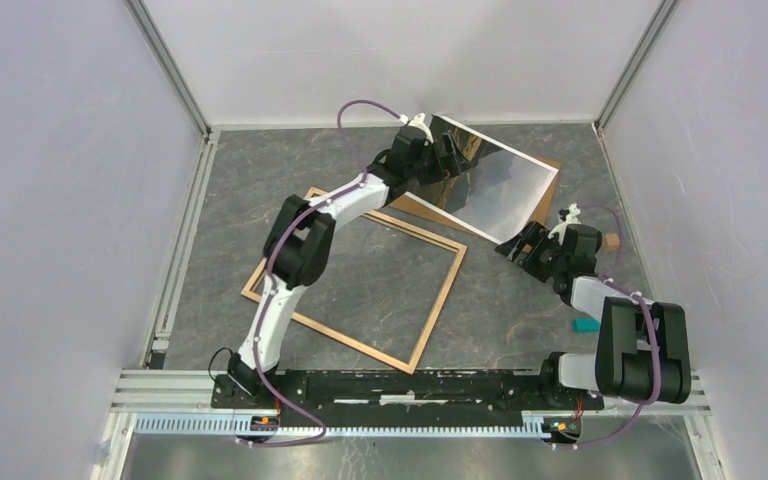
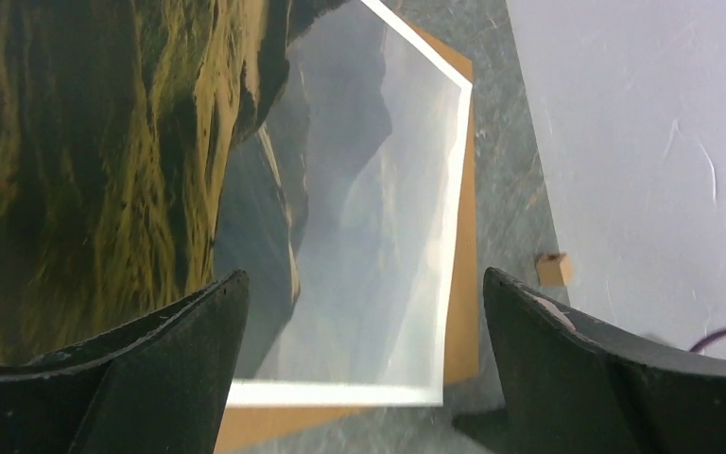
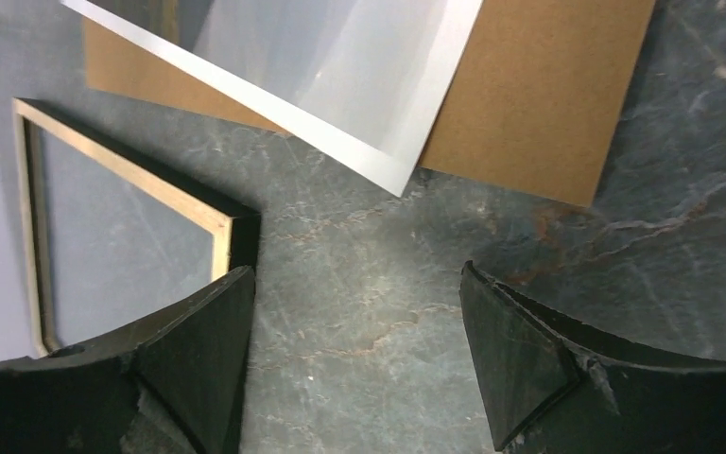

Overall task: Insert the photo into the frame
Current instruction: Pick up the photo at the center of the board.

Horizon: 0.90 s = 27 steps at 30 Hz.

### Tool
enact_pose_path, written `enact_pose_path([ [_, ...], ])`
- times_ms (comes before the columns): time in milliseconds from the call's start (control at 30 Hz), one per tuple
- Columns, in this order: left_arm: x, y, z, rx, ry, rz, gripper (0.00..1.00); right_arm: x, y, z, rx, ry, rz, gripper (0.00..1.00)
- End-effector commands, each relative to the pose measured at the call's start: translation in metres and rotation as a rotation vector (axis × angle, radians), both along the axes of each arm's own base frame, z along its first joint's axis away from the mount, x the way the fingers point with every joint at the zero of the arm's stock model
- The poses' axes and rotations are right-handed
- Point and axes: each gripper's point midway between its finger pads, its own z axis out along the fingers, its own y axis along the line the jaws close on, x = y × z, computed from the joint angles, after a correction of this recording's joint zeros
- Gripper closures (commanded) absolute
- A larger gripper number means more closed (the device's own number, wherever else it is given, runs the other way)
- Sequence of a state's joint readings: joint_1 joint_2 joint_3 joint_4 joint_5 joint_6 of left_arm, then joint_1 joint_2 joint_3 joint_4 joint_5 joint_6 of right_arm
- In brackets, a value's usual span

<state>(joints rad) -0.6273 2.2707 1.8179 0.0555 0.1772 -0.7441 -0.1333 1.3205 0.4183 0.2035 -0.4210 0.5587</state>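
The photo [image 1: 500, 185] lies at the back right, hillside print up, glossy, partly over a brown backing board [image 1: 552, 185]. It fills the left wrist view [image 2: 369, 236], and its white-bordered corner shows in the right wrist view [image 3: 340, 66]. My left gripper [image 1: 445, 155] is at the photo's left end, jaws wide apart [image 2: 364, 284] with nothing between them. The frame [image 1: 360, 275] lies flat in the middle, tan side up; one corner shows in the right wrist view [image 3: 219, 222]. My right gripper [image 1: 515, 248] is open and empty [image 3: 359, 279] over bare table near the photo's near corner.
The backing board also shows under the photo in the wrist views [image 2: 463, 284] [image 3: 539, 95]. A small wooden block [image 1: 612, 241] [image 2: 553, 269] sits by the right wall. A teal item [image 1: 585, 324] lies beside the right arm. Walls close in three sides.
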Motion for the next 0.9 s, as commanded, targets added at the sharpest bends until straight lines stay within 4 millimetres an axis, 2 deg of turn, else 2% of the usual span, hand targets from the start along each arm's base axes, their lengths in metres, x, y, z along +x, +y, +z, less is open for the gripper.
enact_pose_path([
  [0,0.031,-0.022,-0.005,-0.126,0.063,0.079,0.02,0.006,0.007,0.012,0.151,-0.084,-0.041,0.15],
  [167,0.041,-0.026,-0.047,-0.160,0.175,0.157,0.03,0.011,-0.003,0.014,0.202,-0.127,-0.137,0.19],
  [400,0.027,-0.013,-0.091,-0.079,0.305,0.224,0.03,0.020,-0.004,0.004,0.231,-0.063,-0.150,0.26],
  [533,0.018,-0.008,-0.104,-0.064,0.350,0.235,0.03,0.020,-0.005,0.003,0.271,-0.057,-0.200,0.27],
  [667,0.014,-0.008,-0.108,-0.061,0.361,0.224,0.03,0.023,-0.005,0.003,0.307,-0.065,-0.232,0.27],
  [800,0.012,-0.007,-0.108,-0.057,0.366,0.224,0.03,0.031,-0.003,0.010,0.361,-0.100,-0.240,0.29],
  [867,0.011,-0.007,-0.109,-0.059,0.370,0.221,0.03,0.036,0.000,0.018,0.402,-0.132,-0.229,0.34],
])
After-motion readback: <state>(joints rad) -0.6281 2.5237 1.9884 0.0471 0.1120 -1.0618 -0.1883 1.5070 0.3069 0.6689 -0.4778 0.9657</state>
